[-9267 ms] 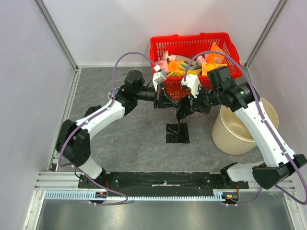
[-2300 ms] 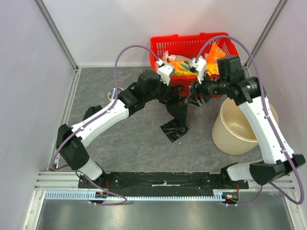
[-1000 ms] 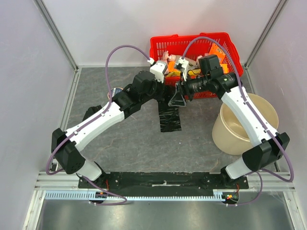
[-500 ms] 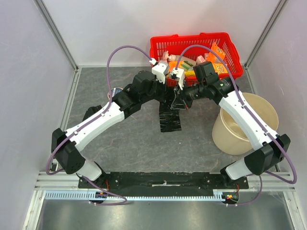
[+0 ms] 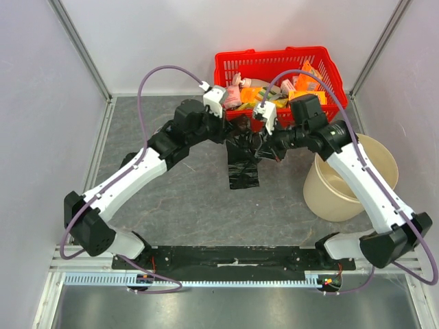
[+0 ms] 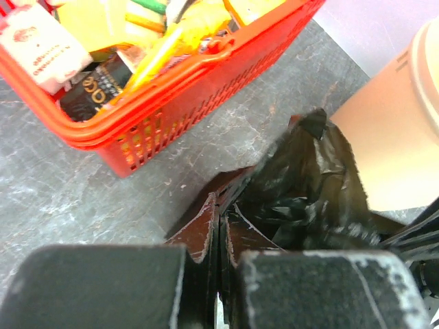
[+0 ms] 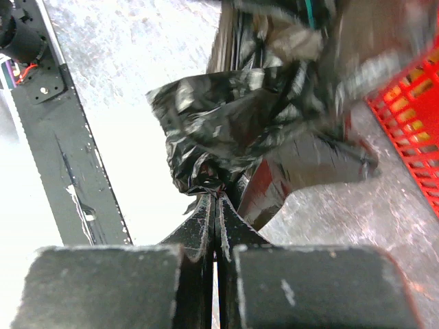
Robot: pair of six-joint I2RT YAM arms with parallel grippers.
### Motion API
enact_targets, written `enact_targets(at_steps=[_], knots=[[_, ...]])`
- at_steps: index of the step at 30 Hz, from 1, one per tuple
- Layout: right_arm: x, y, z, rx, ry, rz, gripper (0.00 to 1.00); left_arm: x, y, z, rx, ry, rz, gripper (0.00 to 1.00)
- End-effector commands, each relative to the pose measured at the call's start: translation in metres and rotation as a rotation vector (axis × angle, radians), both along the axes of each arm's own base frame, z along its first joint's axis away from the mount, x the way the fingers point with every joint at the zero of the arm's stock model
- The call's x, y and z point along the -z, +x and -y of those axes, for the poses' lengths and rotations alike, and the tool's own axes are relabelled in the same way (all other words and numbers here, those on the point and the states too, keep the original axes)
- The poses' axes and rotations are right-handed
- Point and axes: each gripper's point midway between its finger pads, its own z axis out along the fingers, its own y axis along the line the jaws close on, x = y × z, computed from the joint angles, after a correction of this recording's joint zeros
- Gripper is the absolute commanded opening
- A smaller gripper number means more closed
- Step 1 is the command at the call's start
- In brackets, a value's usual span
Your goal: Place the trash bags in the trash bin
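The left claw (image 6: 219,223) is closed narrow on a fold of the black bag (image 6: 309,185). The right claw (image 7: 217,209) is closed too, pinching a crumpled knot of the same bag. In the top view the bag hangs between both claws, just in front of the red basket (image 5: 274,57). Its flat lower part is down by the grey worktop (image 5: 178,199); touching or not, I cannot tell. The beige bin (image 5: 328,195) stands to the right, apart from the bag. In the basket a dark packet (image 6: 96,92) carries pale letters and a white one (image 6: 31,34) a red mark; I cannot read either
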Motion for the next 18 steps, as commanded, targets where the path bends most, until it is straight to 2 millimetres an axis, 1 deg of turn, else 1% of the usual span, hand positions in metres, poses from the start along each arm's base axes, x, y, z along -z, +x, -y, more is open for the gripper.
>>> enact_targets(at_steps=[1,5,8,10,14,18], knots=[[-0.006,-0.004,0.023,0.055,-0.039,0.055,0.00,-0.033,0.004,-0.023,0.025,-0.051,0.099,0.02],[-0.006,-0.007,0.030,0.073,-0.049,0.065,0.00,-0.034,0.004,-0.035,0.045,-0.058,0.108,0.02],[-0.004,-0.005,0.036,0.102,-0.068,0.076,0.00,-0.036,0.000,-0.039,0.077,-0.039,0.134,0.02],[-0.003,0.001,0.044,0.141,-0.096,0.093,0.00,-0.032,-0.003,-0.042,0.089,-0.007,0.147,0.02],[-0.004,0.006,0.059,0.199,-0.134,0.120,0.00,-0.026,-0.005,-0.053,0.106,0.067,0.189,0.02],[-0.003,0.012,0.071,0.255,-0.176,0.139,0.00,-0.021,-0.016,-0.057,0.154,0.116,0.207,0.02]])
